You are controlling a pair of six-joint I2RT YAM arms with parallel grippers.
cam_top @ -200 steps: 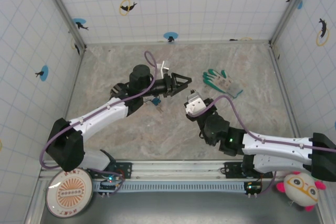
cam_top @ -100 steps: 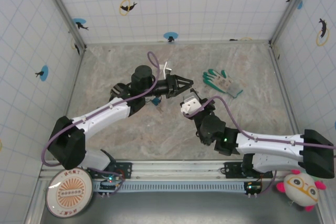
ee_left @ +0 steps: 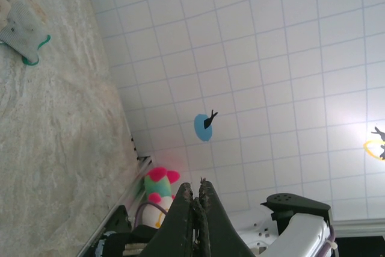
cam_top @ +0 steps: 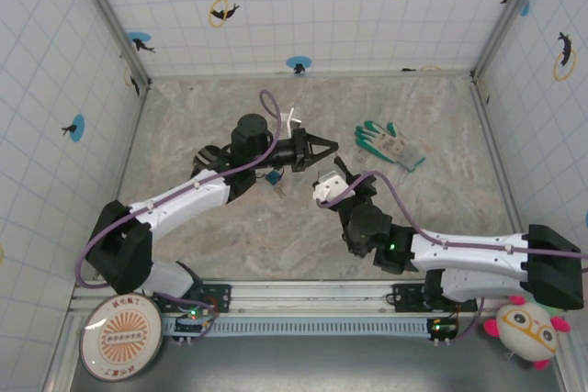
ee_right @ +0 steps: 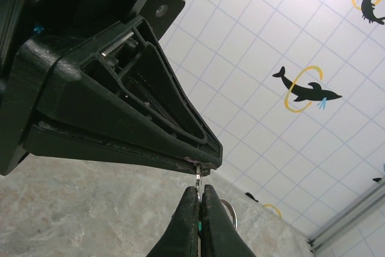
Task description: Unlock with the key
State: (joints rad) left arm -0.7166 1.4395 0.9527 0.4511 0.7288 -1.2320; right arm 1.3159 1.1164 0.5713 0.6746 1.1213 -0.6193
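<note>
Left pincer (cam_top: 333, 144) closed; right wrist reveals key (ee_right: 198, 179).

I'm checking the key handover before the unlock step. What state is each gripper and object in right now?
left gripper: shut, apparently pinching the key's top end.
right gripper: shut on the key's lower end.
key: held in the air between the two gripper tips.
padlock: lying on the table, away from the key; locked or not, cannot tell.
glove: lying flat on the table, untouched.
</note>
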